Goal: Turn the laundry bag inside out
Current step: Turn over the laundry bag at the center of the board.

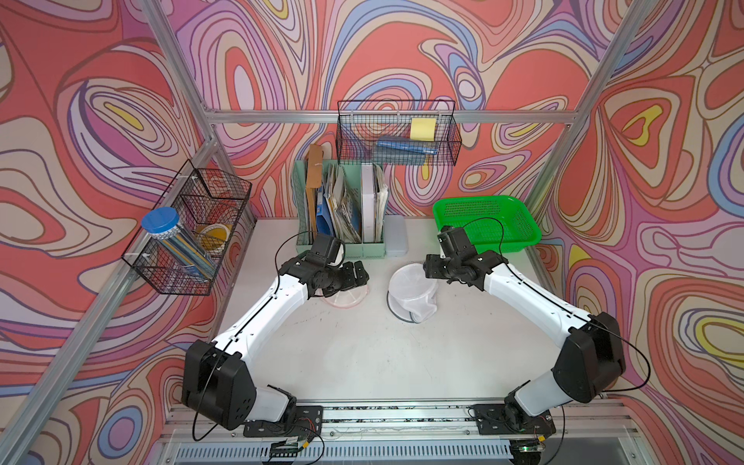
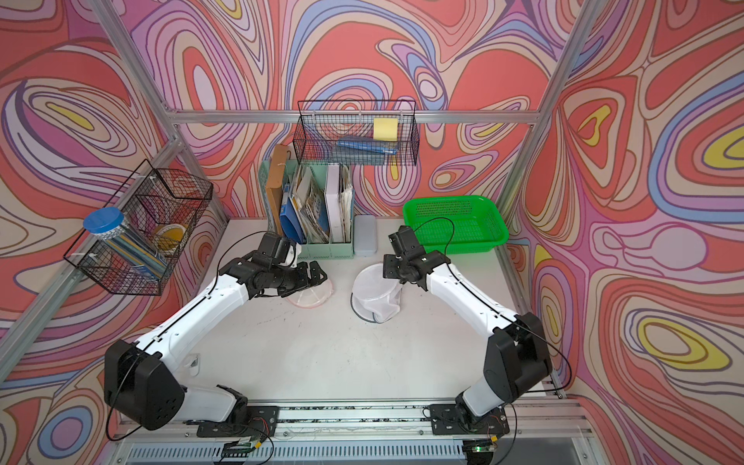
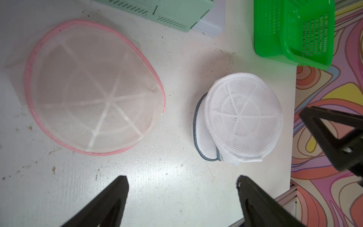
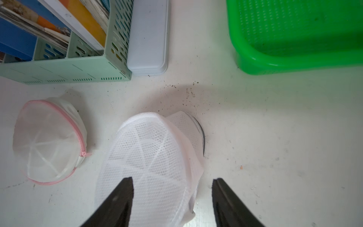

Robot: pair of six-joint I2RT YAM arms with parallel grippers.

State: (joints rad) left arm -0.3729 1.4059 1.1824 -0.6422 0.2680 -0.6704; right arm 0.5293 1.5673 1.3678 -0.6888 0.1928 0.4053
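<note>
White mesh is forming the round laundry bag with a grey-trimmed rim point(image 1: 411, 290), which is standing on the pale table point(image 1: 362, 354) between the two arms, in front of a pale lidded plastic box point(image 1: 396, 237) and well clear of the green perforated plastic basket point(image 1: 527, 229) at the back right. The bag is leaning slightly, its flat mesh panel with white ribs facing up and the grey rim point(image 3: 196, 125) lying against the table.

The right arm's fingers point(image 4: 117, 200) are hanging apart just over the bag's back right edge; in the right wrist view one finger is lying in front of the mesh and the other over bare table, with nothing clamped between them. The left arm's fingers point(image 3: 110, 200) are spreading wide above bare table, holding nothing.

A second, flatter round mesh bag with a pink zip rim point(image 3: 94, 88) is lying beside the white one, partly hidden under the left wrist in both top views. A mint-green plastic file organiser point(image 1: 372, 249) is standing behind it.
</note>
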